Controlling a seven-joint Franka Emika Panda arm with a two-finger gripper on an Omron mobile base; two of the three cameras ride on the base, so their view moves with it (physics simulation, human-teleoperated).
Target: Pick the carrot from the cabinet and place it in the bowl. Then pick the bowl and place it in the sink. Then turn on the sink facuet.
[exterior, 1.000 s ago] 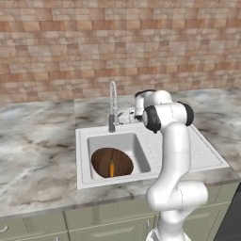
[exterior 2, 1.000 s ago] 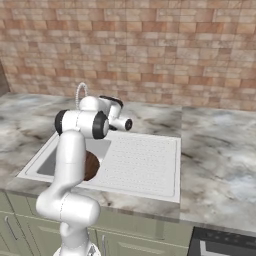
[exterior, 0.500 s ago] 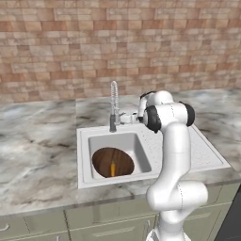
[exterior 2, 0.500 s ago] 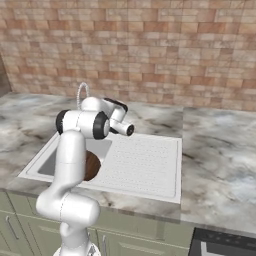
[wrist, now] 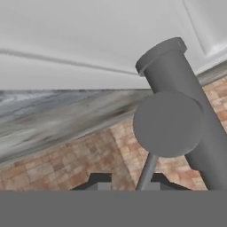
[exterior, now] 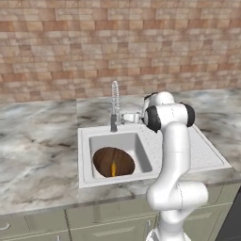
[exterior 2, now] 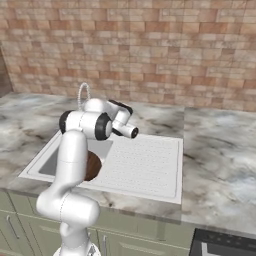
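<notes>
Gripper [wrist: 126, 186] tips rise as two small dark stubs at the bottom centre of the hand view, and the thin grey lever stem of the tall slim chrome faucet [exterior: 114, 106] runs down between them from a round grey knob in the middle right of that frame. The jaws stand open, with the stem close to the right tip and a clear gap to the left one, so they do not pinch it. Behind the knob, the faucet's thick grey base tube slants from the upper centre to the lower right of the hand view, with the white sink surface across the top and brick wall across the lower part.

In the left base view, the white arm rises from the lower right and bends over to the centre of the frame, its hand reaching left to the foot of the faucet, just right of the spring-coiled neck. The white rectangular sink unit [exterior: 84, 136] lies in the centre of the frame, sunk in the grey marbled counter [exterior: 37, 141]. The wide shallow dark brown wooden bowl [exterior: 104, 159] sits in the square basin at centre left, and the small orange tapered carrot [exterior: 113, 168] lies inside the bowl, towards its near rim.

In the right base view, the arm stands at the left and hides most of the basin; a slice of the bowl [exterior 2: 93, 165] shows beside it, left of the ribbed drainboard [exterior 2: 145, 165] at the centre.
</notes>
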